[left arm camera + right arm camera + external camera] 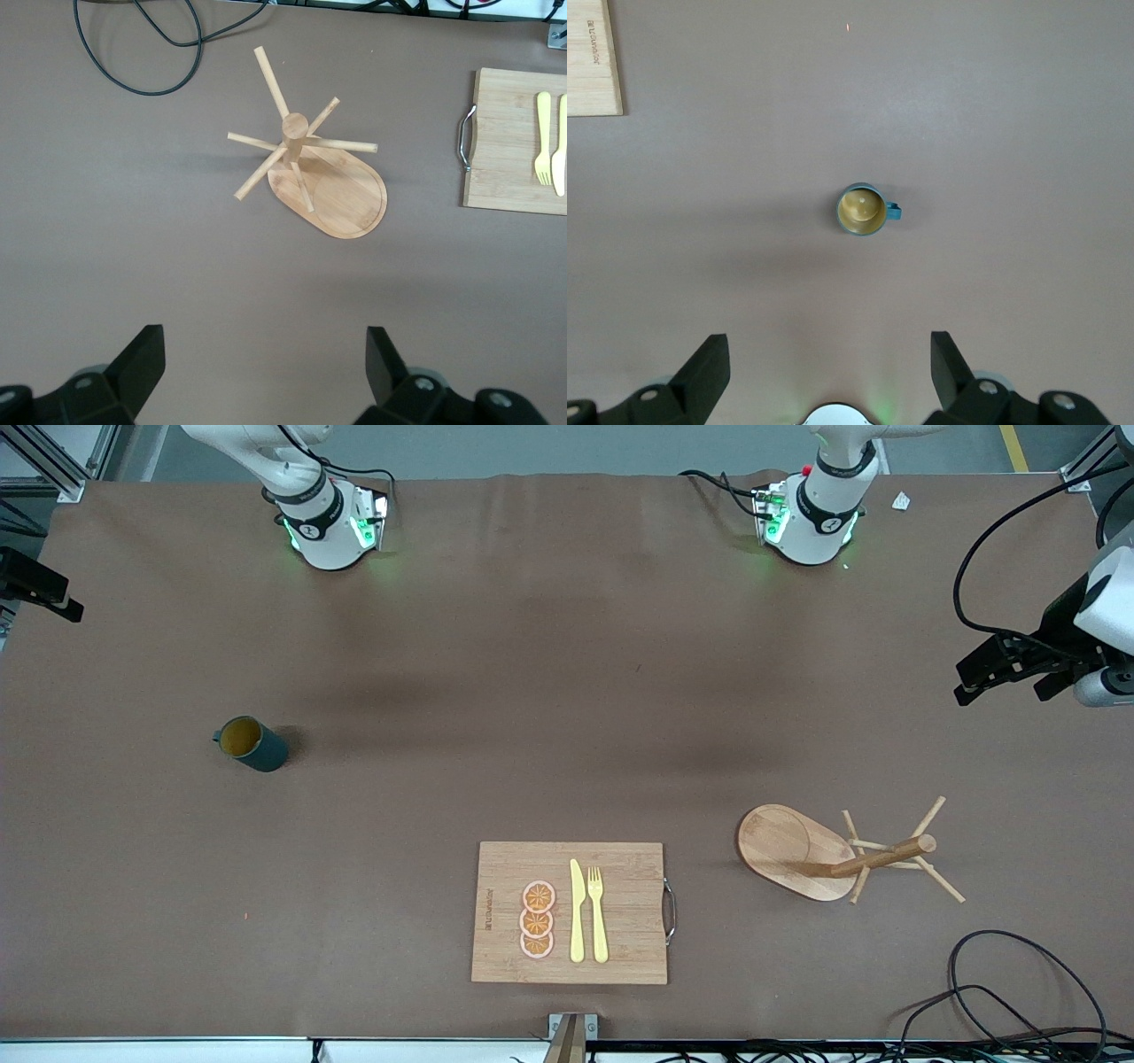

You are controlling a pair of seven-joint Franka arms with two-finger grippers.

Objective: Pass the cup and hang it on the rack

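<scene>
Cup standing upright on the brown tabletop toward the right arm's end, mouth up, mustard-yellow inside showing, small handle sticking out at the side. Untouched, well apart from everything else. Seen again from straight above in the right wrist view, small and centred, with bare tabletop all round.

Right hand high over the tabletop above the cup, released, dark fingers spread wide, nothing between them. Partly visible in the front view at the left edge of frame.

Rack on the tabletop toward the left arm's end, nearer to the front camera than the cup. Oval flat base, round central post, thin pegs angled outward, all bare. Same rack in the left wrist view, with a loop of black cable lying near it.

Left hand up in the air over the tabletop's edge at the left arm's end, released, gripping nothing; in the left wrist view both dark fingers stand far apart above bare tabletop.

Bamboo cutting board between cup and rack along the table and nearest the front camera, carrying three orange slices, a yellow knife and a yellow fork side by side, metal handle on the edge facing the rack.
</scene>
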